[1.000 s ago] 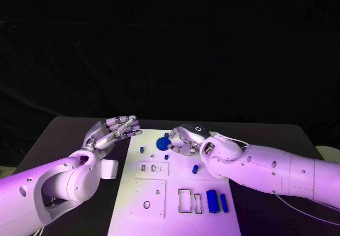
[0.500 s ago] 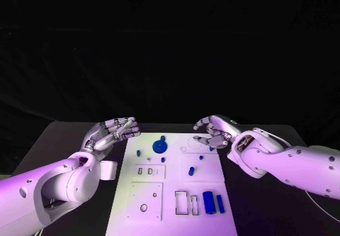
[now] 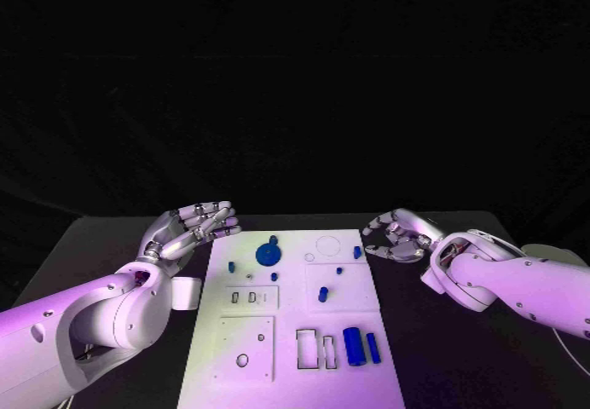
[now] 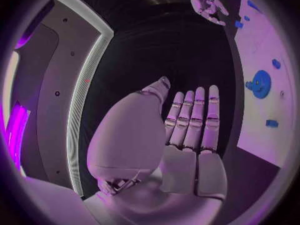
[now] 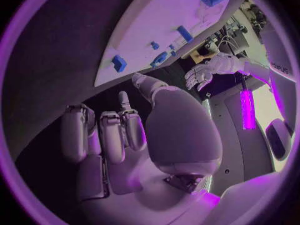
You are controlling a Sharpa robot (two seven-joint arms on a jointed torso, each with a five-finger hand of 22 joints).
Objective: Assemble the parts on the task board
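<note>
Black table [image 3: 111, 243] is carrying a white task board [image 3: 295, 341], long axis running 12 to 6 o'clock, far end narrower. Left hand [image 3: 194, 228] is hovering off the board's 10 o'clock corner, empty, fingers straight and slightly spread. Right hand [image 3: 398, 234] is hanging off the 2 o'clock corner, fingers curling inward, gripping nothing. Round blue disc [image 3: 267, 253] is lying flat near the board's far left. Blue cylinder [image 3: 354, 345] is lying at 5 o'clock, long axis pointing 12 to 6, thinner blue bar [image 3: 373, 345] just beside it, parallel. Small blue peg [image 3: 323, 294] is sitting mid-board.
</note>
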